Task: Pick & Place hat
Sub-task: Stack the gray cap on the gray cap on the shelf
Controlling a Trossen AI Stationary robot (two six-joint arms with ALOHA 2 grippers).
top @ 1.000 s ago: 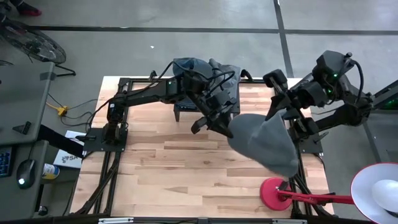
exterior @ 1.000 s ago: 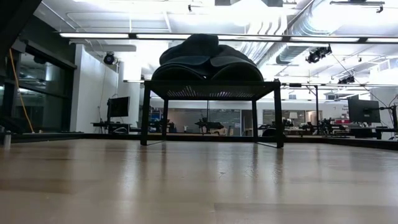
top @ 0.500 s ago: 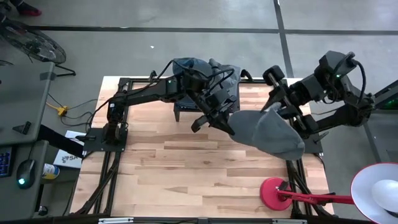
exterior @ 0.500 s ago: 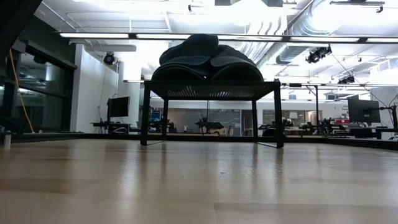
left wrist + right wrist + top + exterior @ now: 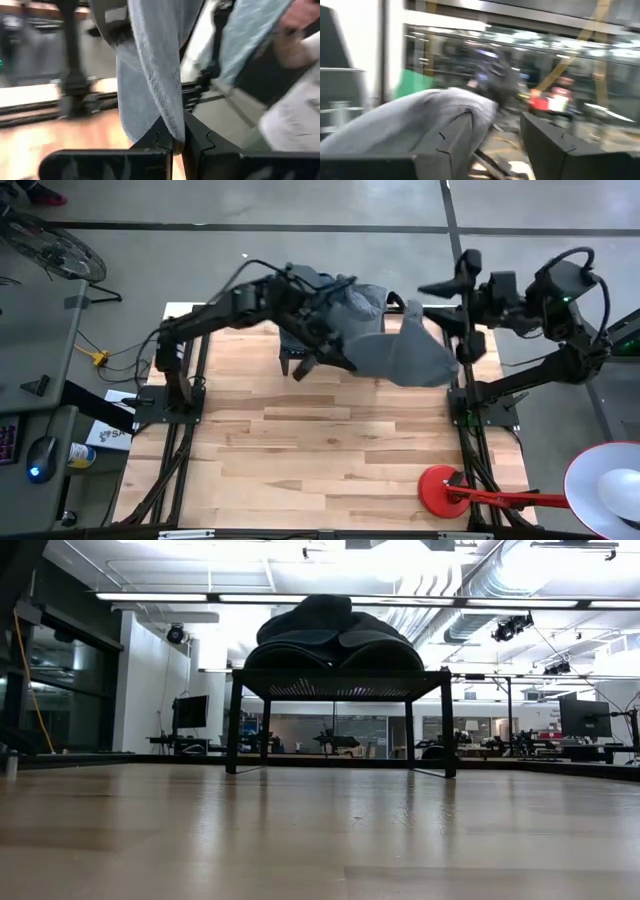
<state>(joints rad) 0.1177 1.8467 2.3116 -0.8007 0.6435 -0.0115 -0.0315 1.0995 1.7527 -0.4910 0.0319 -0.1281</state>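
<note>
Where the wooden table [image 5: 300, 450] shows bare planks, we note only a red round base resting on its front half; grey floor surrounds it, and the low view looks across the boards into a bright room with ceiling lights and desks far behind. At the back edge stands a small black stand [image 5: 338, 690] piled with dark folded cloth [image 5: 325, 635]. On the table's front right part sits the red round base [image 5: 438, 488] with a red rod, beside a white dish [image 5: 608, 480]. A cluttered desk edge [image 5: 35, 380] lies to the left.

Above the back of the table hangs the grey hat [image 5: 395, 355], held by the left arm alone, clear of the wood. We see the left gripper [image 5: 177, 140] with its fingers pinched tight on a fold of the hat's fabric. The right gripper [image 5: 495, 135] has one finger [image 5: 452, 137] under the hat's cloth, the other finger standing apart from it; the jaws are spread.
</note>
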